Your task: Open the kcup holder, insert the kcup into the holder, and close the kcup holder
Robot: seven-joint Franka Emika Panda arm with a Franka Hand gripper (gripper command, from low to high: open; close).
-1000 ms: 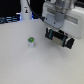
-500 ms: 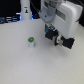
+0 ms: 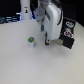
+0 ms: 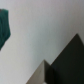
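One small kcup (image 3: 32, 42), pale-bodied with a green top, stands upright on the white desk (image 3: 20, 65), apart from the kcup holder (image 3: 67, 34) at the exterior view's right. The Panda's gripper (image 3: 47, 41) hangs between pod and black box, just short of the holder's front; whether its jaws are parted or closed cannot be told from these blurred frames, and nothing is visibly in their hold. The wrist view shows only pale desk, a dark wedge with a greyish piece beside it, and a green-dark patch. By its looks the pod should prove light and rigid but easily tipped, best pinched across its sides below the rim; the holder looks heavy, its drawer best drawn by the pale handle. Compared with half a second ago, the arm has moved clearly to the left; the pod stays put.
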